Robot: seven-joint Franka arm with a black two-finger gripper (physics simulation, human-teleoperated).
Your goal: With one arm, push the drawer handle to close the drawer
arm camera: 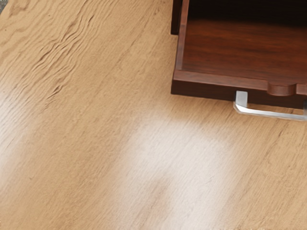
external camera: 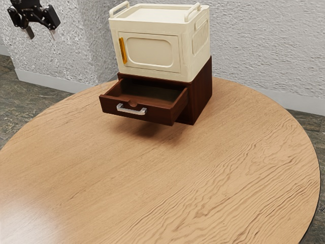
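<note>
High at the exterior view's upper left is my black gripper (external camera: 41,34), its two fingers spread open with nothing between them, well apart from the drawer. The dark brown drawer (external camera: 136,114) stands pulled out of its cabinet (external camera: 200,96), and its inside is visible. On its front is a silver handle (external camera: 131,109). From the wrist camera, the drawer (arm camera: 211,88) and its handle (arm camera: 268,113) are seen from above, with nothing touching them.
A cream box (external camera: 152,49) with an orange handle (external camera: 123,50) rests on top of the cabinet. Both are on a round wooden table (external camera: 167,183). A textured white wall (external camera: 264,46) rises behind the table.
</note>
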